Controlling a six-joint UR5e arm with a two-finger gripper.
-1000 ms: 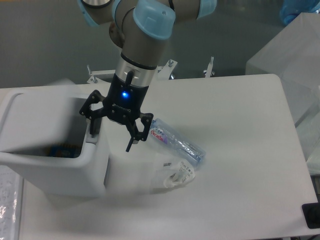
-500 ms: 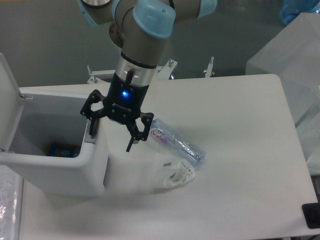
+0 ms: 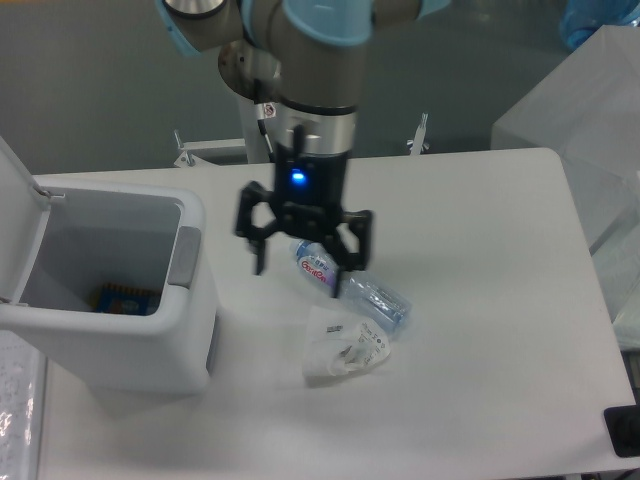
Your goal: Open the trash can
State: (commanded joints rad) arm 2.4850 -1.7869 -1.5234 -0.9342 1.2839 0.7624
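The white trash can (image 3: 150,350) stands at the left of the table with its lid (image 3: 18,215) swung up and back, so the inside shows. A grey latch button (image 3: 186,257) sits on its right rim. Something blue and orange lies at the bottom. My gripper (image 3: 305,282) is open and empty, hanging to the right of the can, over the near end of a clear plastic bottle (image 3: 352,284) that lies on the table.
A crumpled clear wrapper (image 3: 343,345) lies just in front of the bottle. Translucent boxes (image 3: 580,110) stand at the back right. The white table (image 3: 480,330) ends at the right near a black object (image 3: 622,430).
The lid swung from nearly closed to fully open. My gripper then moved right, away from the can's latch, to over the bottle, and turned.
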